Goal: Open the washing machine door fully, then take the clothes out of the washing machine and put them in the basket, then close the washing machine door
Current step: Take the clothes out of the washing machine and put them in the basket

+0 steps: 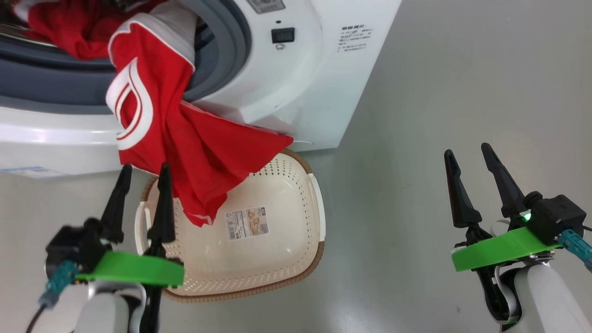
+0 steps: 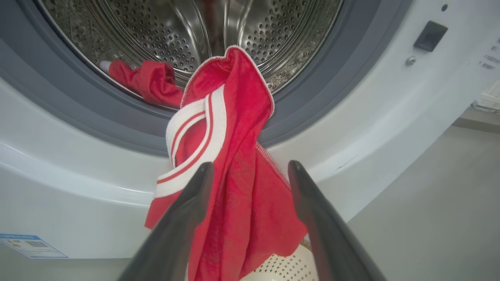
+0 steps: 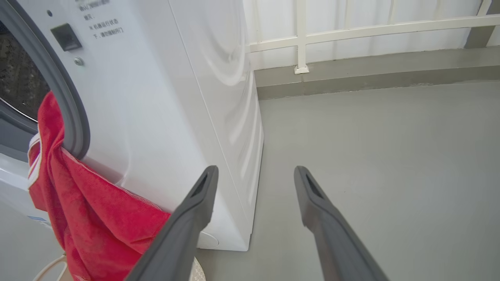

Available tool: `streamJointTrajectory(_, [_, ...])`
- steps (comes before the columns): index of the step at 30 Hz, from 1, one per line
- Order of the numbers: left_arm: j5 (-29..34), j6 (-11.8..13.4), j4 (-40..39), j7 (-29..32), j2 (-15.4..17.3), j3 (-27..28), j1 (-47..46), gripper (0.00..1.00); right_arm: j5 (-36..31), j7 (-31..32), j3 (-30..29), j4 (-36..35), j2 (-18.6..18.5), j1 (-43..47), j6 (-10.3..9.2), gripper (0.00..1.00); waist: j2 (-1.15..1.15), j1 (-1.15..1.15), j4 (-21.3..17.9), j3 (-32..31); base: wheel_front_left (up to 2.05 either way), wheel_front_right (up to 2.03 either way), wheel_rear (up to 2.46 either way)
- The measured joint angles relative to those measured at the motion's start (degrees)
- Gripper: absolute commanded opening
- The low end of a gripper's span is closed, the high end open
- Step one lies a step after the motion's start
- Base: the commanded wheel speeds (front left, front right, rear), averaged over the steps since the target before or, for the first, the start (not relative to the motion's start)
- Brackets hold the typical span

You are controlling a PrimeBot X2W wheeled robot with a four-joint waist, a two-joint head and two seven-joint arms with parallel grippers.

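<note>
Left end effector [image 1: 144, 168] — spread wide, empty, near bright red white-striped garment [image 1: 185, 138] hanging from white front-loading washer [image 1: 296, 92] into cream perforated basket [image 1: 277, 268] | right end effector [image 1: 466, 149] — spread wide, empty

Both pairs of jaws are gaping wide.
The left gripper [image 1: 145, 166] is pointing its fingers upward at lower left, the right gripper [image 1: 466, 149] likewise at lower right.

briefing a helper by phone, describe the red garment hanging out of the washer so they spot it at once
Find the big white washing machine with its round opening. A red garment drapes out over the grey rubber ring, its lower end above the cream basket on the floor. Unlike the other red piece lying inside the steel drum, it has a white striped band.
</note>
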Motion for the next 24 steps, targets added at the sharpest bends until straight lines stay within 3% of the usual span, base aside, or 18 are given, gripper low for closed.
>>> streamJointTrajectory(5, [0.3,0.2,-5.0,0.0,0.1,-0.3,4.7,1.0,0.0,0.0,0.0,0.0,0.0,0.0,0.0,1.0,0.0,0.0,0.1,-1.1,0.0,0.0,0.0])
streamJointTrajectory(9, [-0.2,1.7,-8.6,0.0,0.1,-1.7,7.6,1.0,0.0,0.0,-0.2,-0.1,0.0,0.1,0.0,1.0,0.0,0.0,-0.1,-1.1,0.0,0.0,0.0])
streamJointTrajectory(24, [-0.8,2.2,-8.8,0.0,0.2,-1.6,5.6,1.0,0.0,0.0,0.0,0.0,0.1,0.9,0.0,1.0,0.0,0.0,-0.4,-1.2,0.0,0.0,0.0])
